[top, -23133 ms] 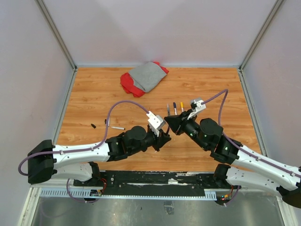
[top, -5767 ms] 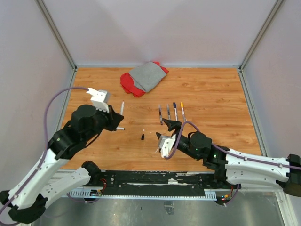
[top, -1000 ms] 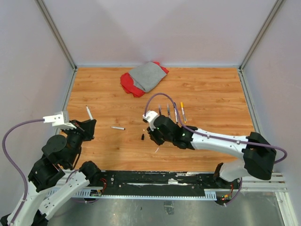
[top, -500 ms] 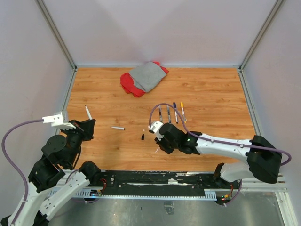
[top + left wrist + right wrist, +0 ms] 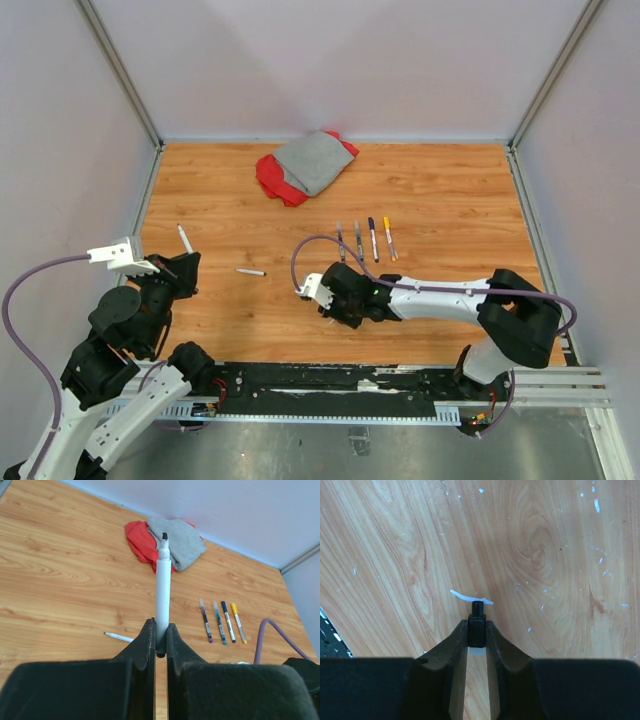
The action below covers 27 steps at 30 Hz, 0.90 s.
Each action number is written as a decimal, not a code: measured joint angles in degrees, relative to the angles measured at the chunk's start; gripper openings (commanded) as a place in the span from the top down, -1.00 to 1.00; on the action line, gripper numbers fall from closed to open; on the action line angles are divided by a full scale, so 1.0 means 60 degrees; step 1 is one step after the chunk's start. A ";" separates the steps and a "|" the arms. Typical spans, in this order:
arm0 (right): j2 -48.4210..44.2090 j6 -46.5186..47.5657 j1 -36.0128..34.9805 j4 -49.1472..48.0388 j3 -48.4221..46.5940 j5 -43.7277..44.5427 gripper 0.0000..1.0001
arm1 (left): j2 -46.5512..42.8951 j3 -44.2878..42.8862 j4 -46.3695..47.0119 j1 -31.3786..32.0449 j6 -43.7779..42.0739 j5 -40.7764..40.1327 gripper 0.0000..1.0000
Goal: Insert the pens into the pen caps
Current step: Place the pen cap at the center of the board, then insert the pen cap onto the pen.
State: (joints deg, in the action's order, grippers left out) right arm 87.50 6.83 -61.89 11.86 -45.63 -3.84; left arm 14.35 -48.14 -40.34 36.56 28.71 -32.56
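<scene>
The left gripper (image 5: 160,630) is clamped on a white pen (image 5: 163,587), its dark tip pointing up, nearer than the red and grey cloth (image 5: 305,165) and to its left; the right gripper (image 5: 476,624) pinches a black pen cap (image 5: 477,611) low over the wooden table (image 5: 450,190), nearer than the cloth. Four pens (image 5: 364,241) lie in a row near-right of the cloth; another thin pen (image 5: 251,271) lies alone near-left of it.
</scene>
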 measured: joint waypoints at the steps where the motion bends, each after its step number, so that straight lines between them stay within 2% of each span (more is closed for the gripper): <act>1: 0.0102 0.0142 0.0000 0.0000 -0.0047 -0.0044 0.39 | 0.0000 0.0000 0.0000 -0.0004 0.0000 0.0004 0.99; 6: 0.0328 0.0455 0.0000 0.0000 -0.0215 -0.0182 -0.12 | 0.0000 0.0000 0.0004 -0.0007 0.0000 0.0015 0.99; 10: 0.0197 0.0262 0.0000 0.0240 -0.0331 -0.0062 -0.25 | 0.0000 0.0000 0.0000 -0.0011 0.0000 0.0011 0.99; 14: -0.0499 -0.0943 0.0000 0.0430 -0.0495 0.0470 -0.36 | 0.0000 0.0000 0.0004 -0.0011 0.0000 0.0011 0.99; 21: -0.1497 -0.5952 -0.0040 0.0510 -0.0448 0.2014 -0.45 | 0.0000 0.0000 0.0000 -0.0011 0.0000 0.0007 0.99; 27: -0.0860 -1.0331 -0.0561 0.2404 -0.1038 0.3421 -0.49 | 0.0000 0.0000 0.0004 -0.0011 0.0000 0.0011 0.99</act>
State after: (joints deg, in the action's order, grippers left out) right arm 82.35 -55.16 -65.25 26.28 -51.86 16.69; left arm 14.35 -48.14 -40.32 36.49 28.71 -32.49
